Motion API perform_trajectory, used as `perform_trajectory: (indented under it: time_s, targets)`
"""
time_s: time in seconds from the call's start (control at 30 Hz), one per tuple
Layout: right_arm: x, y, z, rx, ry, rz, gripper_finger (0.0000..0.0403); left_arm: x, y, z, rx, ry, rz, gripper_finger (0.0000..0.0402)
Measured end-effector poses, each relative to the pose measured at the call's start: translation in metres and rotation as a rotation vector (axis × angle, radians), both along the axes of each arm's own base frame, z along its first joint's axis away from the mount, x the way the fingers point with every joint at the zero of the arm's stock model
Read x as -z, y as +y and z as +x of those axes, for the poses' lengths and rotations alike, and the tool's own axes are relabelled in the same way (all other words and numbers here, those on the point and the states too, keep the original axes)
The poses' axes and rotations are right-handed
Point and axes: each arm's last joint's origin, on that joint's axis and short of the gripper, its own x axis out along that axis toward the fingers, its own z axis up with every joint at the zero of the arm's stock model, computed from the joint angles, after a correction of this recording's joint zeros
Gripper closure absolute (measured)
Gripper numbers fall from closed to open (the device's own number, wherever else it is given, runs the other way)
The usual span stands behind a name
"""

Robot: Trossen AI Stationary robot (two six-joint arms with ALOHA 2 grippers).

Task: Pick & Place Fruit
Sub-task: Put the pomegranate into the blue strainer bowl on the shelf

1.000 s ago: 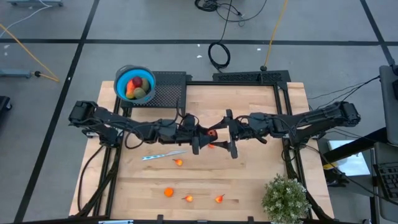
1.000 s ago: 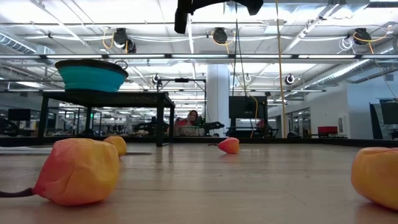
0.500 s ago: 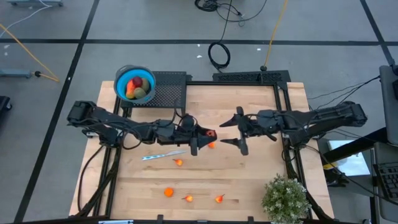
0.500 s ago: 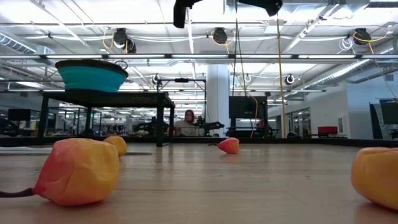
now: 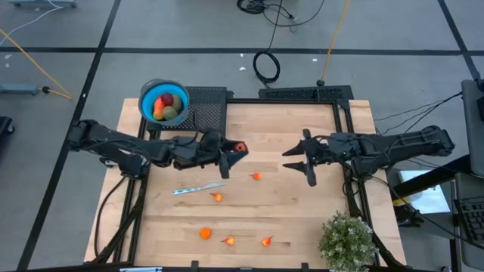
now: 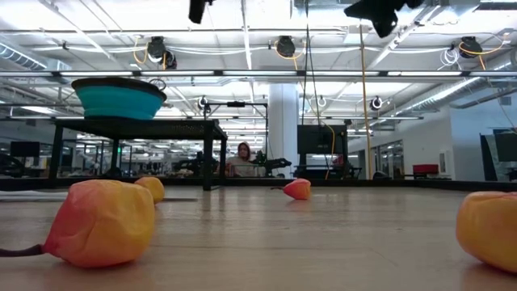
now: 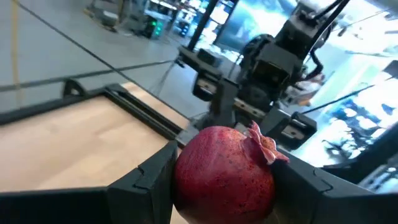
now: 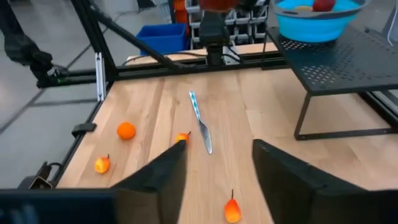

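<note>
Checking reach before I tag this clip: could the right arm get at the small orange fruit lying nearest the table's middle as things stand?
Probably yes. The right claw is open and holds nothing, and bare table lies between it and that small orange fruit. The left claw, shut on the dark red fruit, sits off to the side.

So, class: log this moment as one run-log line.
left hand: holds red fruit | right hand: empty, open | bowl: several fruits
</note>
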Motion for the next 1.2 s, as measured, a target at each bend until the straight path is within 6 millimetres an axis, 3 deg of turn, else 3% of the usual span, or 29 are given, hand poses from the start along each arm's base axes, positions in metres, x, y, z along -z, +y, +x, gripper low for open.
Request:
perform_trajectory:
  time_s: [0.4, 0.8, 1.2]
  targets:
    - [0.002, -0.006, -0.043, 0.003, -0.108, 0.026, 0.0394, -0.011, 0.042, -0.033, -0.111, 0.142, 0.026, 0.0199]
    - [-0.008, -0.010, -0.077, 0.004, -0.226, 0.030, 0.0401, -0.012, 0.090, -0.068, -0.203, 0.308, 0.038, 0.0199]
    - [-0.002, -0.012, -0.091, -0.003, -0.169, -0.010, 0.0402, -0.005, 0.118, -0.120, -0.378, 0.543, -0.026, 0.0199]
